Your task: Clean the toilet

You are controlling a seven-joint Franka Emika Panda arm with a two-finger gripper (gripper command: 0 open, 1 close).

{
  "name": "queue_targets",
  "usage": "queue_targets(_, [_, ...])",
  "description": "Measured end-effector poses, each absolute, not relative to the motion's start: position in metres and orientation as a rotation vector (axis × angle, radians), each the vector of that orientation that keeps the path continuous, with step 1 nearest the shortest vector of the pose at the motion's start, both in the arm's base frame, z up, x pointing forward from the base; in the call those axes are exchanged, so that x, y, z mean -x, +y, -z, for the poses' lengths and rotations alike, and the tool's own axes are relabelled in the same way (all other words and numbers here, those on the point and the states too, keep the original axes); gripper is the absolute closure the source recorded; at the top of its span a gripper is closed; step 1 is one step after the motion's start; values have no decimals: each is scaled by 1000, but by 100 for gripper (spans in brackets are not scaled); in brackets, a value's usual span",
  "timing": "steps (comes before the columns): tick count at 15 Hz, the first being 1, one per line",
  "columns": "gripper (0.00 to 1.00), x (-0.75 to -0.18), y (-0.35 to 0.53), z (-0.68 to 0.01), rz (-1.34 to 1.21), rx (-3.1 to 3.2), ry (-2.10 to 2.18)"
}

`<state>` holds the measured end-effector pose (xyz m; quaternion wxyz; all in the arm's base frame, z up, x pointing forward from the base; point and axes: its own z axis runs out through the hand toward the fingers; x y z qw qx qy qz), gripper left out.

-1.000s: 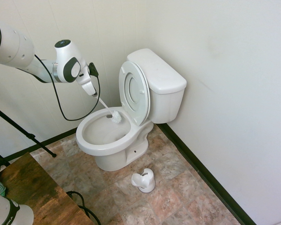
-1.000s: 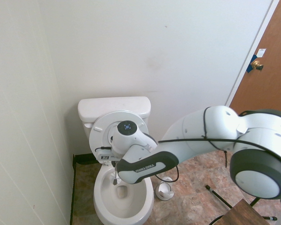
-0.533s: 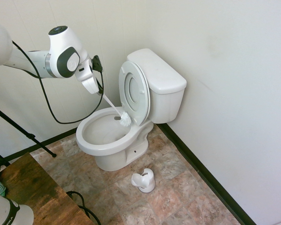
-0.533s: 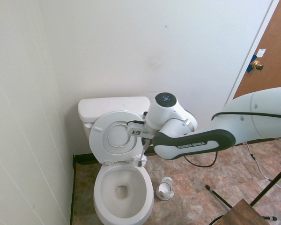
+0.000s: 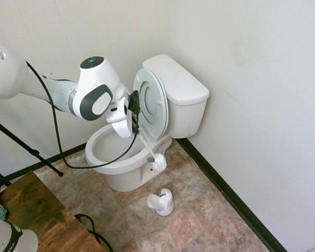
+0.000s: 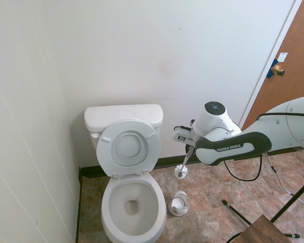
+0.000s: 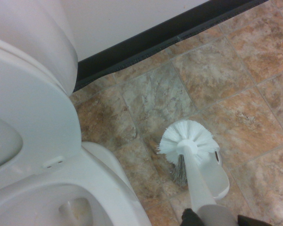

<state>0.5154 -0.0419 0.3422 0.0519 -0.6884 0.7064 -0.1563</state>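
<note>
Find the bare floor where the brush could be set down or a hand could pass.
Bare tile lies between the brush holder and the black baseboard, and between the holder and the door. It is crowded beside the toilet, where the hand, shut on the brush, hangs above the holder. The wooden table fills another corner.
</note>
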Motion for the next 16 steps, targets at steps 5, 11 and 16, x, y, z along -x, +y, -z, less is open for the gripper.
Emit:
queue_targets(5, [100, -515, -60, -285, 402, 2145, 2207])
queue_targets(11, [100, -523, -72, -212, 255, 2192, 2245])
queue_targets(16, [100, -556, -85, -158, 185, 2188, 2272])
